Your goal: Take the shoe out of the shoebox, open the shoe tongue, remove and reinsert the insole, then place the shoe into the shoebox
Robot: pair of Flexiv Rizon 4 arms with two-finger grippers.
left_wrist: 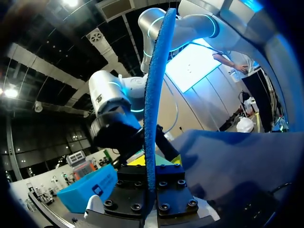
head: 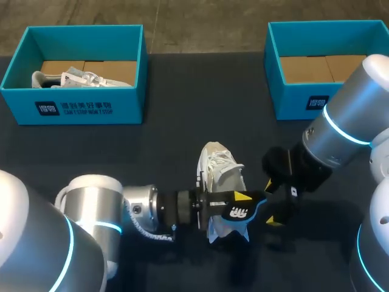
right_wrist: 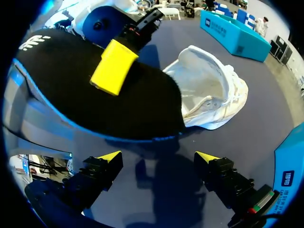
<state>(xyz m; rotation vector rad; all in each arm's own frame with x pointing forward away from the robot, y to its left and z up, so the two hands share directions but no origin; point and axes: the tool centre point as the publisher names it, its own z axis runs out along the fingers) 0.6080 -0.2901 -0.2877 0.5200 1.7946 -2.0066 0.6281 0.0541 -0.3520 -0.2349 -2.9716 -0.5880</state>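
Note:
A white shoe [head: 220, 173] lies on the dark table, open mouth up; from the right wrist it shows as the shoe [right_wrist: 211, 92] ahead of the fingers. My left gripper [head: 242, 201] is shut on the black insole [head: 238, 211], held over the shoe's near end. The left wrist view has the insole [left_wrist: 154, 104] edge-on, its blue underside showing, pinched in the left gripper [left_wrist: 151, 190]. My right gripper [head: 271, 202] stands open just right of the insole. Its yellow fingertips [right_wrist: 110, 156] straddle bare table below the insole [right_wrist: 95, 95], touching nothing.
A teal shoebox [head: 73, 106] at the back left holds another white shoe [head: 79, 79]. A second teal shoebox [head: 292, 97] at the back right shows only its cardboard floor. Both arms crowd the table's near middle.

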